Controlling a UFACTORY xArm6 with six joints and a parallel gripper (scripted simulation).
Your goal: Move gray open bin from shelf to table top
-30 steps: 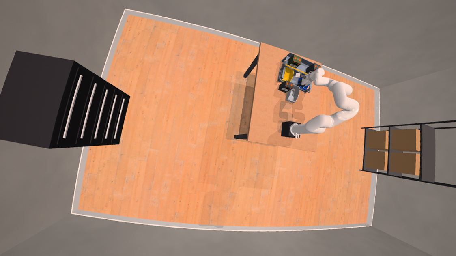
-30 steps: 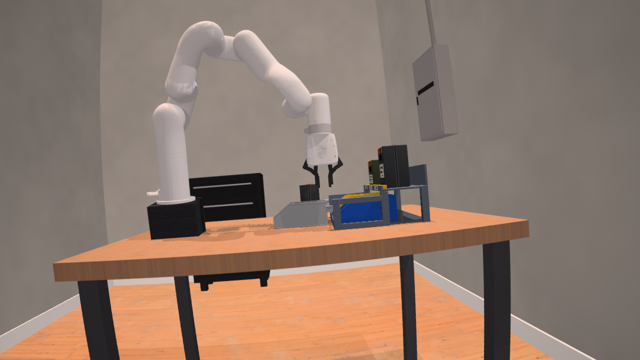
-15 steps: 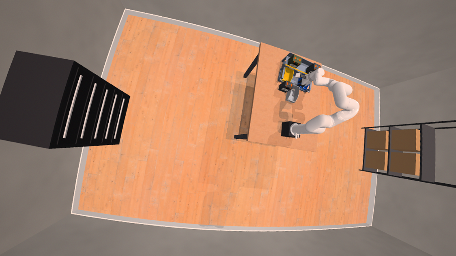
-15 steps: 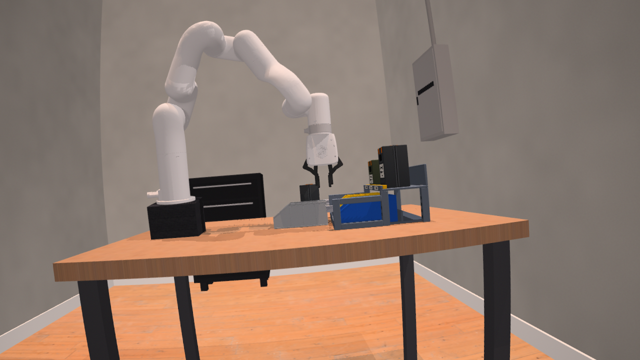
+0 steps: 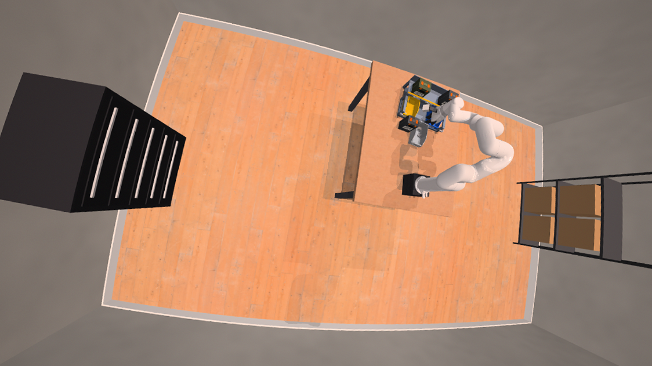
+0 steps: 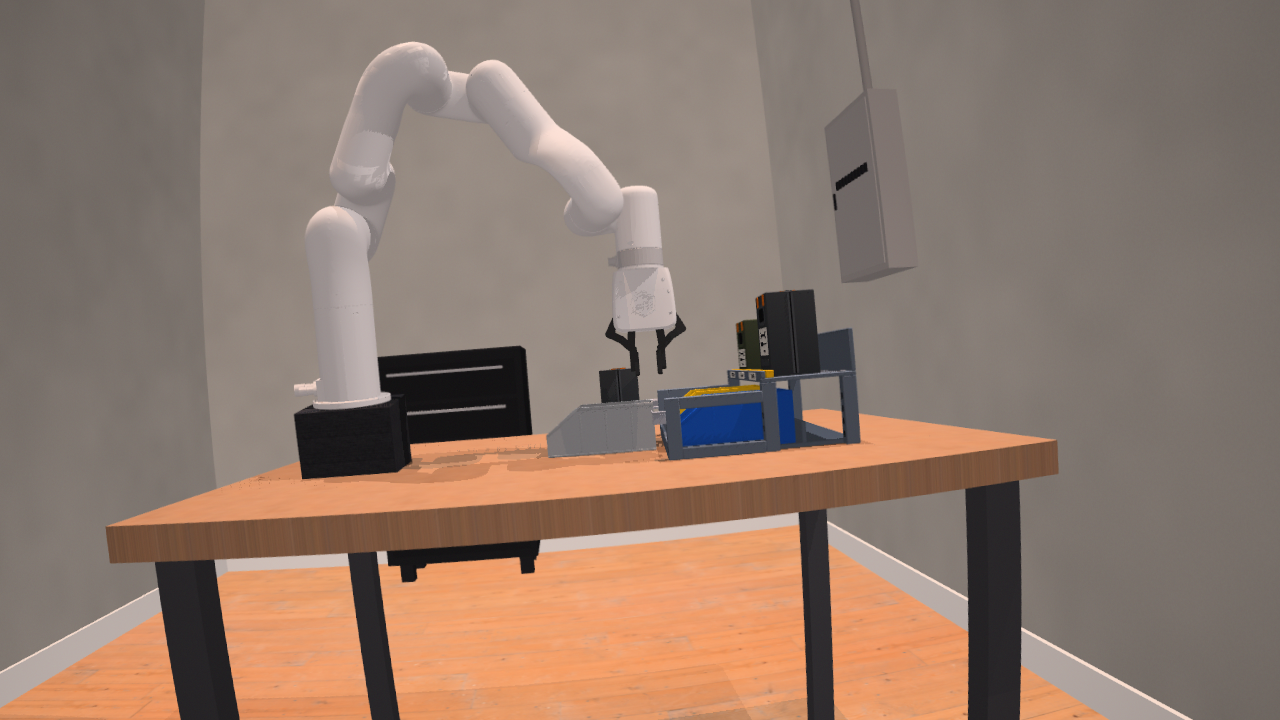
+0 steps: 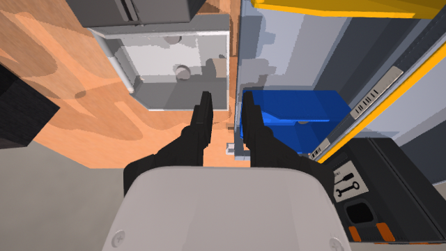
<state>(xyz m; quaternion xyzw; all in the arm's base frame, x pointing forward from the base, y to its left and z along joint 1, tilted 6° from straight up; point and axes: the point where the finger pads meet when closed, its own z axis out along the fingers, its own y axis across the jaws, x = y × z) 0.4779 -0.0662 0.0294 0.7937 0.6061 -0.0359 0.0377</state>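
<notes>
The gray open bin (image 6: 604, 428) stands on its base on the table top, just left of the gray shelf frame (image 6: 760, 407). In the wrist view the gray bin (image 7: 174, 66) shows small parts inside, two round ones. My gripper (image 6: 646, 362) hangs well above the bin's end nearest the shelf and touches nothing. Its fingers stand partly apart with nothing between them. A blue bin (image 6: 729, 416) sits on the shelf's lower level, and a yellow bin (image 6: 707, 391) lies beside it.
Two dark boxes (image 6: 783, 331) stand on top of the shelf. Another dark box (image 6: 617, 385) stands behind the gray bin. The robot's black base (image 6: 350, 436) is at the table's left. A black drawer cabinet (image 6: 452, 394) stands behind the table.
</notes>
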